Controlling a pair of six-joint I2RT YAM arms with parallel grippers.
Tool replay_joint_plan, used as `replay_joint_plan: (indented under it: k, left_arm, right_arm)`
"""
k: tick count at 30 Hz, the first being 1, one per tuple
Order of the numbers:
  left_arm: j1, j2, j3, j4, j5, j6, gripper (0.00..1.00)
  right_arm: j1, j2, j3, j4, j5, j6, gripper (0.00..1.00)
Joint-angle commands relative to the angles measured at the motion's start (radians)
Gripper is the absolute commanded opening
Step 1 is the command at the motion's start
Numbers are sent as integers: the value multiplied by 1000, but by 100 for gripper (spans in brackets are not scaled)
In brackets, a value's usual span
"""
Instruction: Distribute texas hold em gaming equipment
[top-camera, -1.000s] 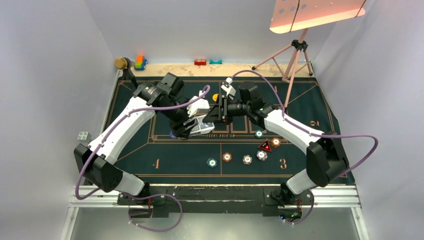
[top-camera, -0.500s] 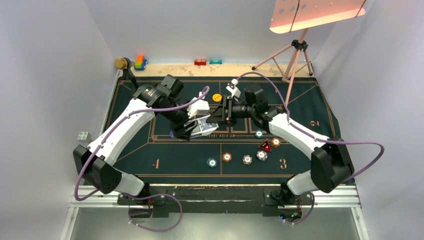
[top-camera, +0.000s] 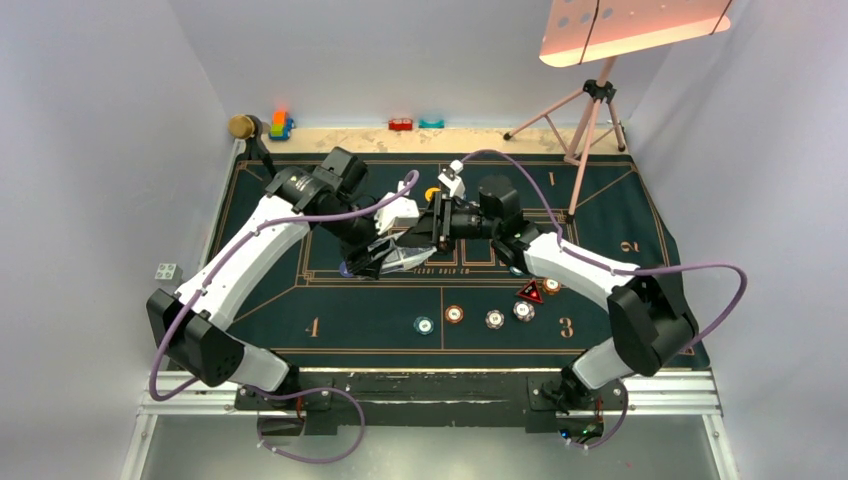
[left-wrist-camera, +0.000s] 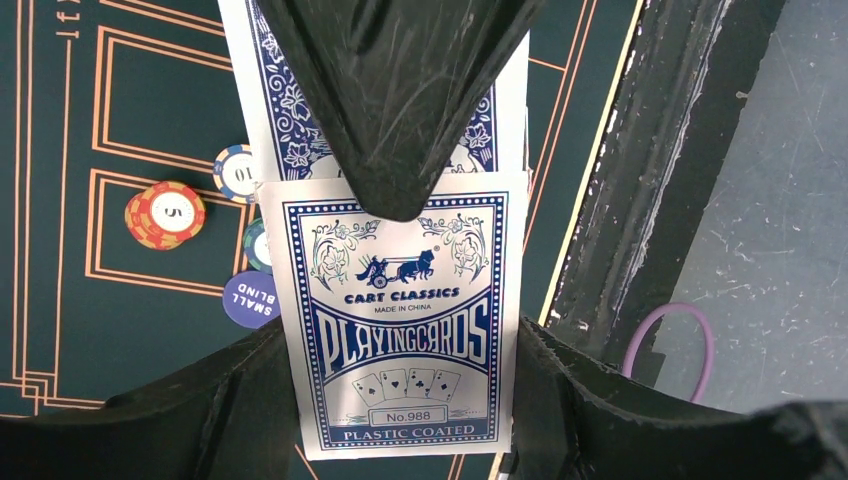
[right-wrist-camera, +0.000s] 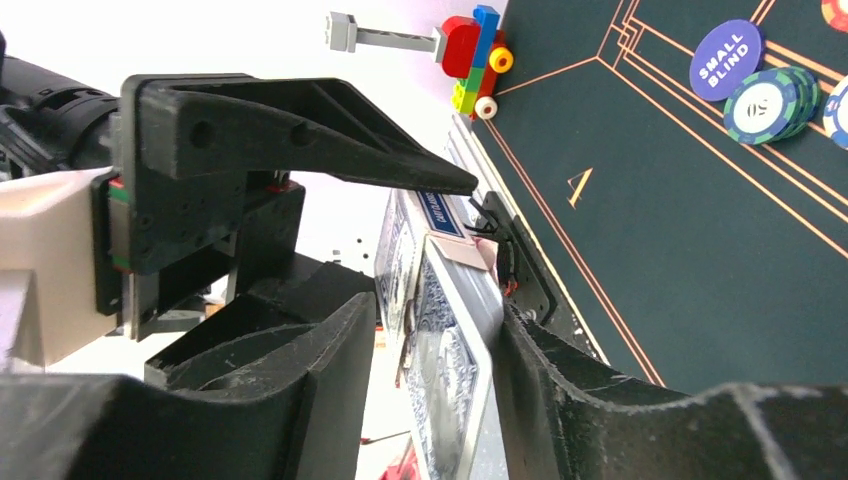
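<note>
So over the last second the right end effector (top-camera: 425, 238) has moved left above the felt surface (top-camera: 620, 215) and closed the gap to the left end effector (top-camera: 383, 257). The left one is clamped on the long edges of a blue "Cart Classics" card pack (left-wrist-camera: 400, 330), held up off the felt near the middle of the layout. The right one's jaws now straddle the far end of that pack: one dark finger lies flat over its face in the left wrist view, and the pack sits edge-on between both fingers in the right wrist view. The gap is narrow, but whether it's actually pinching yet can't be told. Side effect of the reach: the right gripper now covers a little of the yellow button (top-camera: 431, 192), and the forearm part of the chips that showed just behind the red triangular marker (top-camera: 530, 292). Looks like the handoff/unboxing step, so probably no cards dealt yet. As a container, the pack has a blue floral-backed card (left-wrist-camera: 275, 110) poking out past its far end, so something's in there, count unknowable. The rest of the gear sits loose on the felt: an orange chip (top-camera: 454, 314), a teal chip (top-camera: 424, 325) and a pale chip (top-camera: 494, 318) near the front, plus the "small blind" chip (left-wrist-camera: 250, 298) down below the held pack.
</note>
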Motion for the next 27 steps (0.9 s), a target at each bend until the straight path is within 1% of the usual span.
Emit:
replay_joint_plan:
  k: [1, 4, 5, 6, 7, 9, 10, 11, 12, 13, 14, 15, 19, 27]
  left_arm:
    - [-5, 0, 53, 48, 12, -12, 0]
    - [-4, 0, 54, 51, 8, -10, 3]
    - [-4, 0, 55, 51, 8, -10, 5]
    - [-4, -1, 54, 52, 6, -10, 8]
    - [-5, 0, 54, 53, 6, -10, 12]
    - [-4, 1, 54, 52, 5, -10, 30]
    - [-5, 0, 53, 52, 3, -8, 40]
    - [-5, -1, 53, 52, 3, -7, 50]
    - [-6, 1, 53, 53, 3, -6, 58]
    - [-7, 1, 52, 53, 3, -6, 68]
    - [-9, -1, 52, 56, 5, -7, 86]
    - [-12, -3, 47, 63, 6, -9, 99]
    - [-32, -8, 37, 99, 3, -16, 100]
    - [-55, 7, 12, 60, -22, 6, 100]
  right_arm:
    - [21, 9, -23, 147, -53, 79, 45]
    - [21, 9, -38, 159, -54, 96, 31]
    - [21, 10, -42, 166, -55, 105, 26]
    - [21, 13, -46, 173, -56, 114, 19]
    - [21, 15, -49, 183, -58, 121, 14]
    - [19, 15, -54, 199, -60, 133, 6]
    - [21, 15, -54, 202, -60, 136, 2]
    - [19, 15, -54, 202, -58, 139, 0]
    - [19, 15, -54, 200, -58, 138, 0]
    - [19, 15, -53, 200, -57, 138, 0]
    - [19, 15, -52, 200, -56, 138, 0]
    - [20, 16, -52, 200, -55, 140, 0]
    - [19, 19, -51, 201, -50, 143, 0]
    - [16, 22, -48, 184, -45, 140, 0]
